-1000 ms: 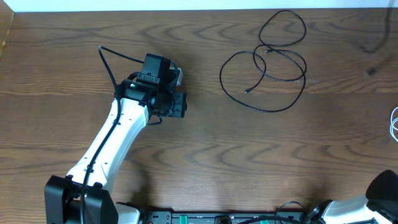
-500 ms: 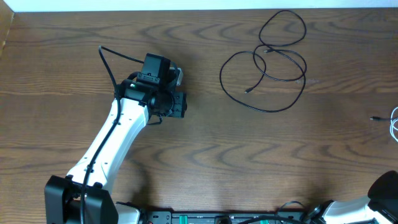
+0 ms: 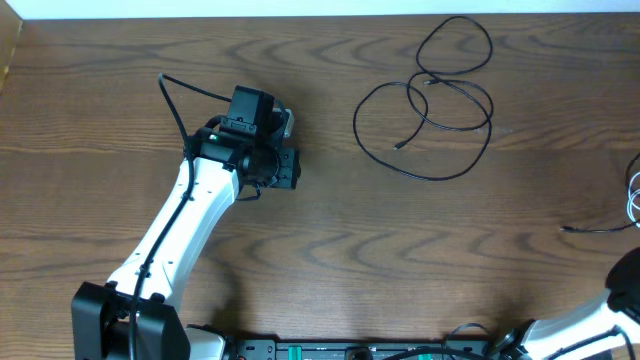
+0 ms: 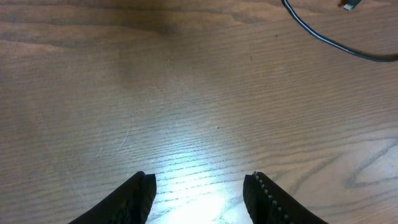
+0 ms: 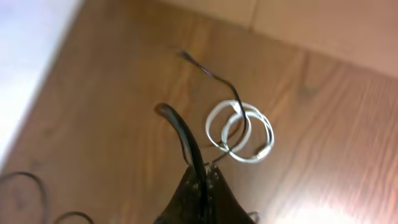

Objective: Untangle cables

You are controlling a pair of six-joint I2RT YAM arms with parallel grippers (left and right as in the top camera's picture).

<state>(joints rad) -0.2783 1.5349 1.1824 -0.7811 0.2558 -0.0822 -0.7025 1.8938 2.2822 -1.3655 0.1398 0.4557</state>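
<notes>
The left claw [image 4: 199, 188] hung with fingers spread above the table [image 4: 186, 93]. The right claw [image 5: 204, 174] clamped a black cable [image 5: 185, 138] crossing the coiled white cable [image 5: 270, 132].

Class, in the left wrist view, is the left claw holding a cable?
No, the left claw stands open above the table with nothing between its jaws.
</notes>
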